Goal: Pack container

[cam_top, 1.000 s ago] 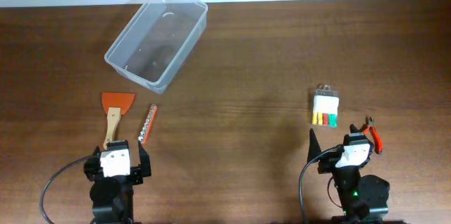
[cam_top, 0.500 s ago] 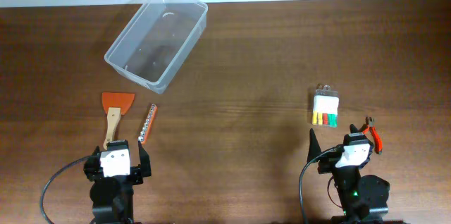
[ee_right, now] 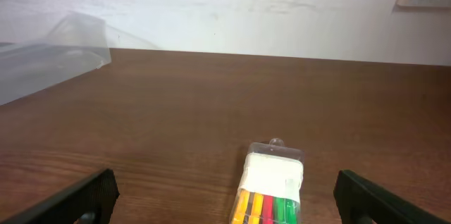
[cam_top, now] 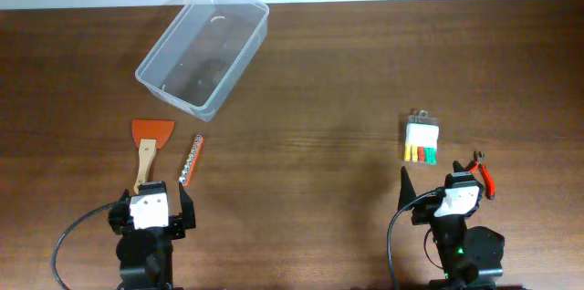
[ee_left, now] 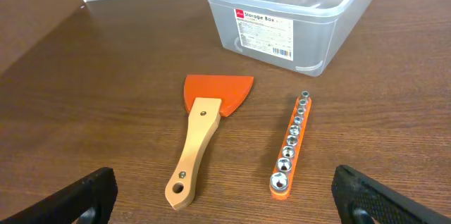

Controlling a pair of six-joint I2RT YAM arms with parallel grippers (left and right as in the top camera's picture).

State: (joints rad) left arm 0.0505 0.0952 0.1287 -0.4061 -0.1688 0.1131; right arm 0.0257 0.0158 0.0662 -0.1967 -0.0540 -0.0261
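Observation:
The clear plastic container stands empty at the back left of the table; it also shows in the left wrist view. An orange scraper with a wooden handle and an orange socket rail lie in front of it. A pack of coloured markers lies at the right. My left gripper is open and empty just before the scraper and rail. My right gripper is open and empty just before the marker pack.
Small red-handled pliers lie right of the right arm. The container's edge shows at the far left of the right wrist view. A white wall runs along the table's far edge.

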